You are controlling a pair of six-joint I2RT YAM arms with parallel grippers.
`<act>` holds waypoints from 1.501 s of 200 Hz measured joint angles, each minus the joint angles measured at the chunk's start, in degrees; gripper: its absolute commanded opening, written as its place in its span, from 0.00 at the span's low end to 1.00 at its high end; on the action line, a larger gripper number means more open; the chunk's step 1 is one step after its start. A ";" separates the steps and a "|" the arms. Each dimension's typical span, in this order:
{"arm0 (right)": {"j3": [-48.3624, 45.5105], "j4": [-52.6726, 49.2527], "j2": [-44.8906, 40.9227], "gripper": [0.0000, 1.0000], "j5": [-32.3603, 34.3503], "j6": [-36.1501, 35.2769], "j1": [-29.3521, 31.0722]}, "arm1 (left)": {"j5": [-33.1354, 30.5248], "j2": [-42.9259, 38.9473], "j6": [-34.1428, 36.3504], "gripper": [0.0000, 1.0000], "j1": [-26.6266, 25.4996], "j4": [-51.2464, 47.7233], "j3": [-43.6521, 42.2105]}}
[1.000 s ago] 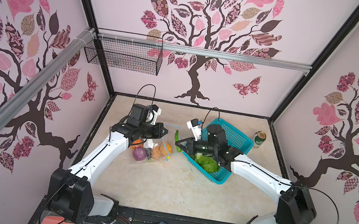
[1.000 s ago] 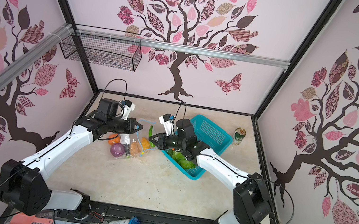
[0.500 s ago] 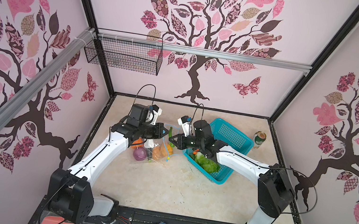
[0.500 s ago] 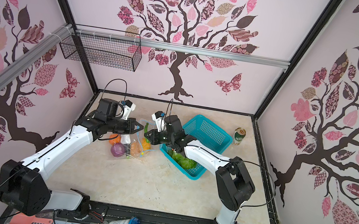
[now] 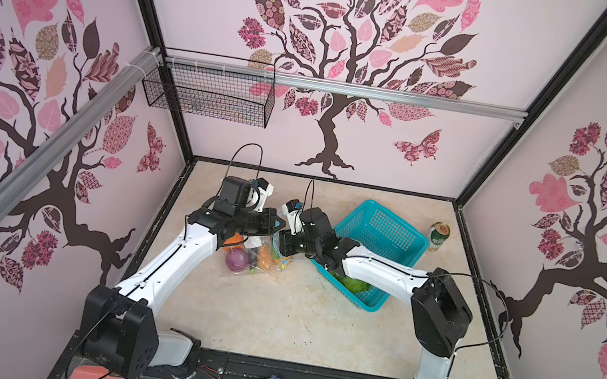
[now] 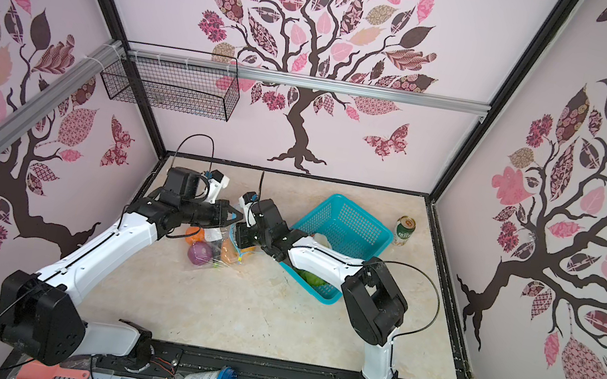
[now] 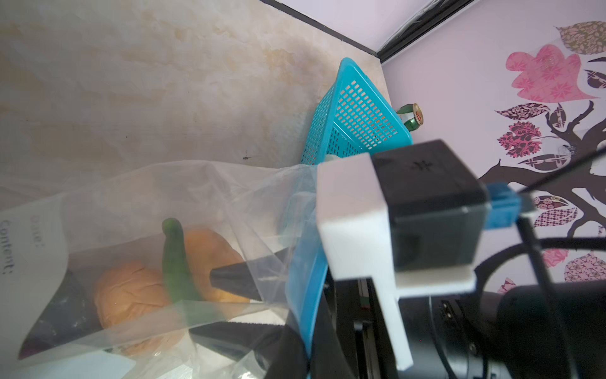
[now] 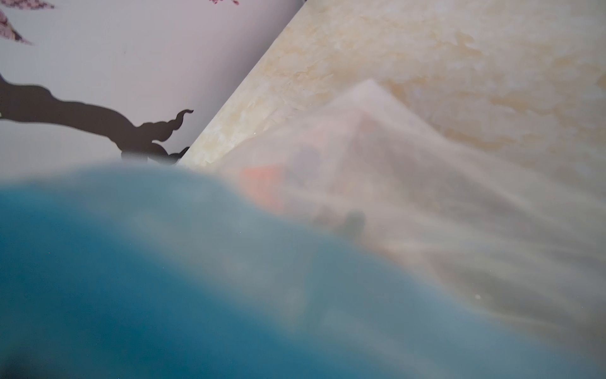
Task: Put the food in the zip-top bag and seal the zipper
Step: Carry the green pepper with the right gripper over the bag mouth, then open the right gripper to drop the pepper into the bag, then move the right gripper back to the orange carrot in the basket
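Left gripper [image 5: 274, 222]: jaws closed tight on the upper edge of the zip-top bag [image 5: 253, 260], holding its mouth raised off the table [image 5: 292, 315].

Right gripper [image 5: 279, 246]: tips sit inside that mouth, entering from the right. Two dark fingers [image 7: 236, 280], spread apart, show through the film in the left wrist view. This gripper stands partly open.

The zipper [image 7: 306, 262] strip runs beside it, and the mouth is unsealed.

Bag contents:
- a purple onion [image 5: 237, 260]
- two tan-orange round pieces [image 7: 131, 295]
- a long green piece [image 7: 173, 259] between them

The bag rests left of centre. Just right of it stands the teal basket [image 5: 381, 229], with the cabbage [image 5: 355, 283] at its near end. The green can [image 5: 438, 237] stands far right. The right wrist view is blurred.
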 measured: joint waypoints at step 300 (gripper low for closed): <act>-17.68 -18.23 -16.52 0.27 11.93 5.95 -11.67 | -1.81 -0.33 -0.66 0.00 0.46 1.46 -0.59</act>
